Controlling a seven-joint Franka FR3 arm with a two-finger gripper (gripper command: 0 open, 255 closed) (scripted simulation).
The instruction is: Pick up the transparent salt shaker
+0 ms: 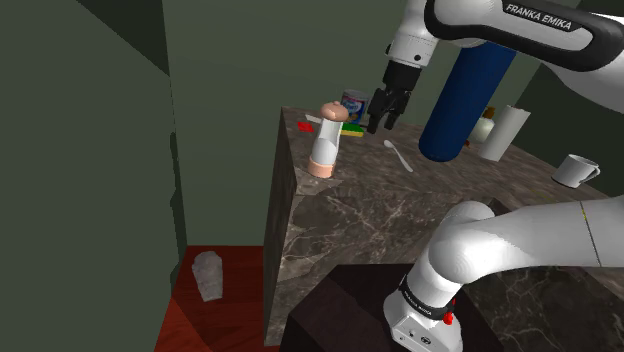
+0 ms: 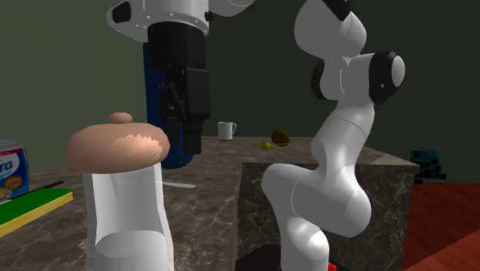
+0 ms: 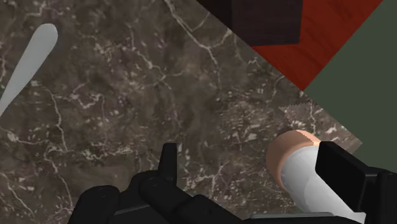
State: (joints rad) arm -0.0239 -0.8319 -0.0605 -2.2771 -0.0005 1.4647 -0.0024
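Observation:
The salt shaker (image 1: 327, 140) is a pale upright body with a peach rounded cap. It stands on the dark marble table (image 1: 400, 215) close to that table's left edge in the shoulder view. It looms large in the second exterior view's foreground (image 2: 123, 200). My black gripper (image 1: 385, 118) hangs above the table just to the shaker's right in the shoulder view, fingers pointing down. In the wrist view the gripper (image 3: 251, 156) is open, and the shaker (image 3: 294, 159) lies partly behind one finger (image 3: 343, 172), untouched and reaching higher than the fingertips.
A white spoon (image 1: 399, 156) lies on the marble beside the gripper. Behind stand a printed can (image 1: 354, 105), a green and yellow board (image 1: 352, 130), a tall blue cylinder (image 1: 462, 100), a white roll (image 1: 503, 132) and a mug (image 1: 576, 170). A pale object (image 1: 207, 275) sits on the red floor.

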